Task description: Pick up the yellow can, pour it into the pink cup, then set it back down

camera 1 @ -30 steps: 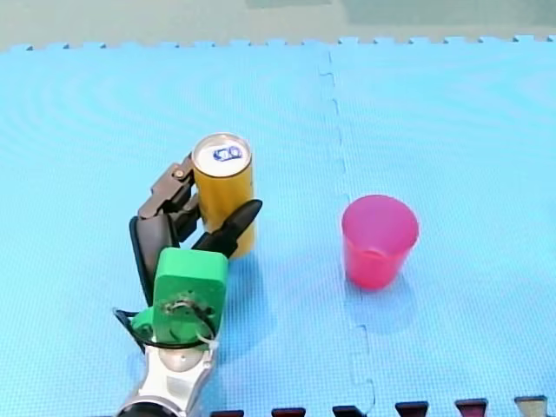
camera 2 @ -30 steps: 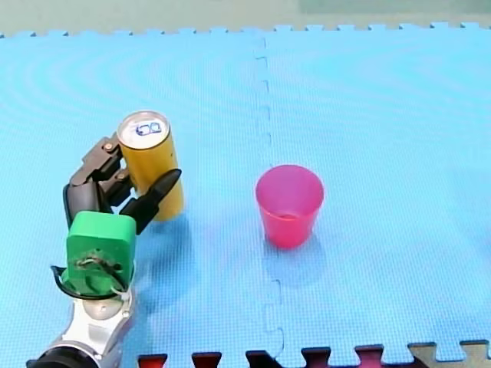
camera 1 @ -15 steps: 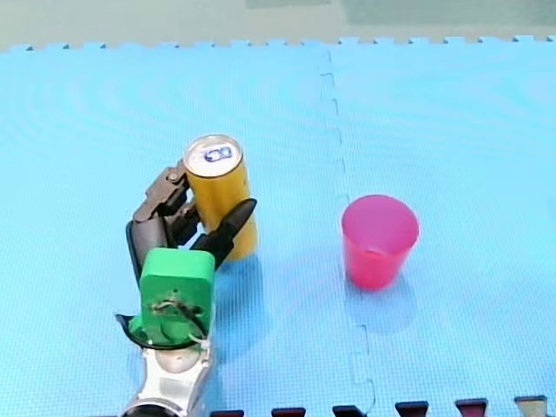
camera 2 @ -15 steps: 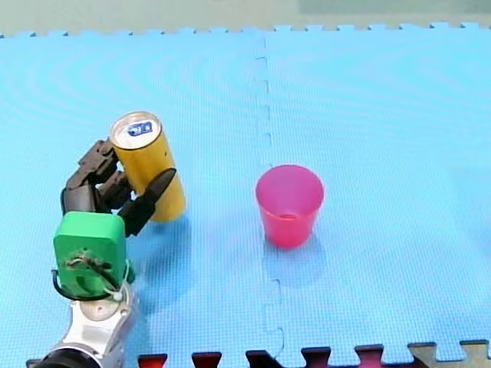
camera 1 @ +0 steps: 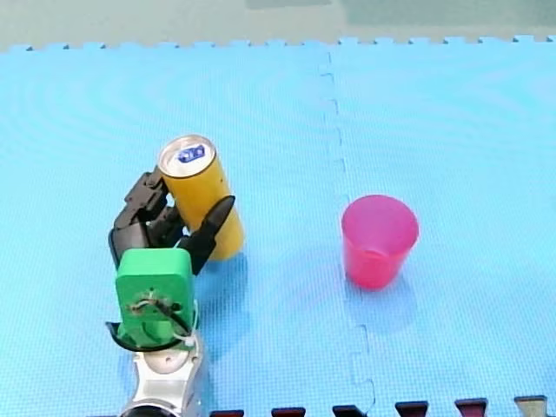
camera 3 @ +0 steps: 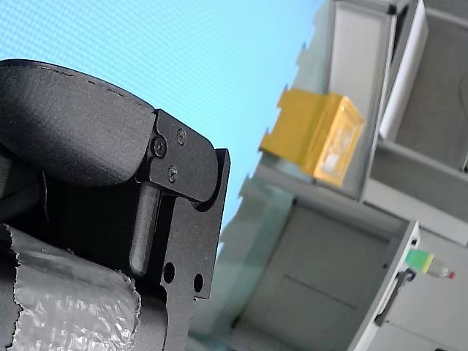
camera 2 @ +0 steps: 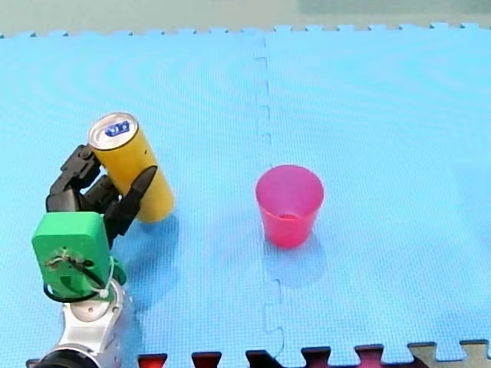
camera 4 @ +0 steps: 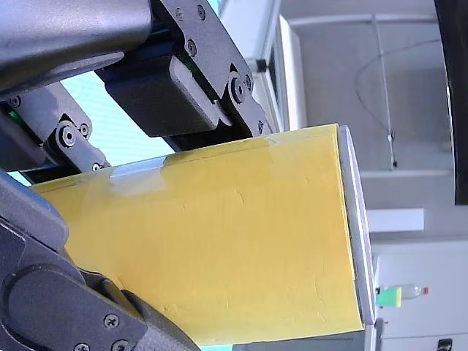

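Your left robot hand (camera 1: 153, 236) is closed around the one yellow can (camera 1: 196, 193), long axis tilted, top leaning away from the one pink cup (camera 1: 379, 239).

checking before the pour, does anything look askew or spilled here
The yellow can is askew: gripped in the left hand, it tilts with its top leaning away from the pink cup rather than standing upright. The cup stands upright on the blue foam mat, and no spill shows.
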Robot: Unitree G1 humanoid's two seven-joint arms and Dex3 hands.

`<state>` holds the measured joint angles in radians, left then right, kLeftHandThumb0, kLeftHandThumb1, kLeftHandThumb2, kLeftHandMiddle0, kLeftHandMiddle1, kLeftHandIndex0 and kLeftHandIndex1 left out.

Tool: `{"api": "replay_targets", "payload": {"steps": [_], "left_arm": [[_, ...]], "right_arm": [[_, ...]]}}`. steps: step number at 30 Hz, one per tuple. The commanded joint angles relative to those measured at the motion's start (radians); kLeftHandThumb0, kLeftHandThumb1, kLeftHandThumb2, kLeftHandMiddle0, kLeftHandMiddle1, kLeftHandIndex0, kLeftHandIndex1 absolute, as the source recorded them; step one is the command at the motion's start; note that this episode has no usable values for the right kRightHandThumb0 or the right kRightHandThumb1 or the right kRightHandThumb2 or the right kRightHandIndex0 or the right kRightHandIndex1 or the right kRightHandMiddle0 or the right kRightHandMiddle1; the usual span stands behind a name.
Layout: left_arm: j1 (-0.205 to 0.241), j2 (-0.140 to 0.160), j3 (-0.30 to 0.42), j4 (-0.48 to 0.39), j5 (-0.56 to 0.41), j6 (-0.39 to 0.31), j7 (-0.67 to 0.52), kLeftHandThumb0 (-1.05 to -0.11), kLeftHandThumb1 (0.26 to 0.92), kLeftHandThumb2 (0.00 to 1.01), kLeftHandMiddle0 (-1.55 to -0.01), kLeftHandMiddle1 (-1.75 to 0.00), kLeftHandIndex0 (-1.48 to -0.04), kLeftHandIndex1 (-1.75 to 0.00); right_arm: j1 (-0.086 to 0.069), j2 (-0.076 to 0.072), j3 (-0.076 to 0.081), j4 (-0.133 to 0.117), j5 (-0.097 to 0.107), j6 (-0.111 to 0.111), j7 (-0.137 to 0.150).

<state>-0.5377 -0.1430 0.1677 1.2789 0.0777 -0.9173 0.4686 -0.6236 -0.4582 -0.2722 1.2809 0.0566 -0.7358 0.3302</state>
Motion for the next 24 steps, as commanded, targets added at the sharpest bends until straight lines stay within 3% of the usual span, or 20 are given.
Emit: {"api": "replay_targets", "payload": {"steps": [1,10,24], "left_arm": [[-0.008,0.004,-0.006,0.001,0.014,-0.004,0.017,-0.34,0.855,0.0,-1.25,0.0,-1.14,0.0],[-0.002,0.003,-0.044,0.01,0.079,0.012,0.104,-0.354,0.855,0.0,-1.26,0.0,-1.15,0.0],[0.004,-0.01,-0.085,0.022,0.131,0.054,0.18,-0.363,0.855,0.0,-1.27,0.0,-1.15,0.0]], "right_arm": [[-0.003,-0.009,-0.004,0.0,0.003,0.004,0.0],[-0.001,-0.012,-0.004,0.0,0.001,0.004,-0.003],[0.001,-0.012,-0.019,-0.002,0.014,0.003,0.012]]}}
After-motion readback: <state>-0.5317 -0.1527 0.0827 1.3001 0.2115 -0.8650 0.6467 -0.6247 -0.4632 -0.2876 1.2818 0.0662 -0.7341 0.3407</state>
